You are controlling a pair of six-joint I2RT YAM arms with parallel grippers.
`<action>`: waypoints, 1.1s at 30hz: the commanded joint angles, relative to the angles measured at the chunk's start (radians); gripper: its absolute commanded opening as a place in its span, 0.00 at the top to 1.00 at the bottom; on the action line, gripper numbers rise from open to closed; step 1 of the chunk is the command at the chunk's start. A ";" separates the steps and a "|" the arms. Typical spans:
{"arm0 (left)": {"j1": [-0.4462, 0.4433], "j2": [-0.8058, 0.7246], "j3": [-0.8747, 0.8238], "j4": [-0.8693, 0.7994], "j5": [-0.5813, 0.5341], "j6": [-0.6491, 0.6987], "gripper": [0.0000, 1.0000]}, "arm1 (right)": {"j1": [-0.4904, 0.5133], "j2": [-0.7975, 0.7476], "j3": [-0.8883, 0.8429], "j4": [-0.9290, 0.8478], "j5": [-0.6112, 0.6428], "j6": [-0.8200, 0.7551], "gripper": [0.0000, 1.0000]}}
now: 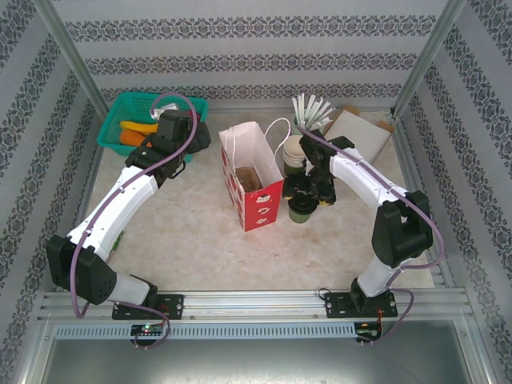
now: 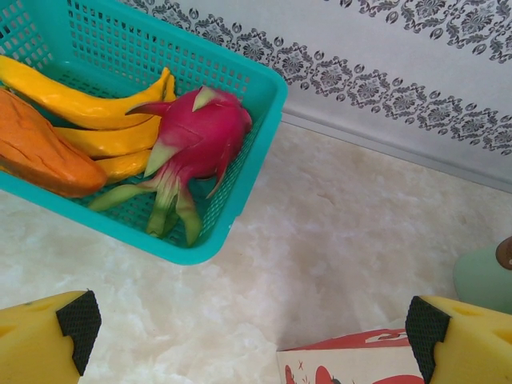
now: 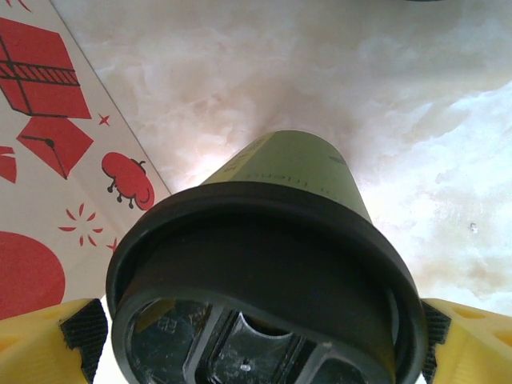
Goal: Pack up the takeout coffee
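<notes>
Seen from above, two robot arms reach over a pale marbled bench (image 1: pixel 200 240), and several things are partly hidden. The cup (image 1: pixel 302 212), dark green with a black lid (image 3: pixel 264 272), stands on the bench just right of the open red-and-white bag (image 1: pixel 260 196). The right end effector (image 1: pixel 310 194) hangs over the cup and covers its top. In the right wrist view the lid is cut off by the bottom edge, and the cup's foot is hard to make out behind it. Something brown lies inside the bag (too dim to name). Behind the cup, a stack of cream cups (image 1: pixel 294 154) and a holder of white sticks (image 1: pixel 308 108) are partly blocked by the right arm. The right end effector's jaws stand wide open, with one yellow finger (image 3: pixel 32 344) and its black pad on either side of the lid, very close to the rim. Whether the pads touch the rim cannot be told. The left end effector (image 2: pixel 252 336) is also wide open and holds nothing. It hangs over the right end of the teal basket (image 2: pixel 268 92), and the bag's corner is cut off at the bottom edge of the left wrist view. The basket holds bananas (image 2: pixel 88 104), a pink dragon fruit (image 2: pixel 200 132) and an orange fruit (image 2: pixel 40 152) cropped at the left edge. A pale green shape (image 2: pixel 484 276) at the right edge is cut off too far to identify.
</notes>
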 commanded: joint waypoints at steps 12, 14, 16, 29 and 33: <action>-0.003 0.024 0.011 -0.025 -0.023 0.033 0.00 | 0.026 0.021 0.037 -0.112 0.083 -0.015 0.02; -0.004 0.024 0.009 -0.024 -0.024 0.032 0.00 | 0.029 0.023 0.042 -0.123 0.097 -0.010 0.02; -0.004 0.027 0.010 -0.025 -0.024 0.033 0.00 | 0.033 0.027 0.048 -0.133 0.114 -0.009 0.02; -0.003 0.027 0.005 -0.035 -0.043 0.031 0.00 | 0.049 0.053 0.036 -0.145 0.163 0.001 0.02; -0.003 0.027 0.005 -0.036 -0.048 0.028 0.00 | 0.050 0.055 0.041 -0.153 0.167 -0.003 0.02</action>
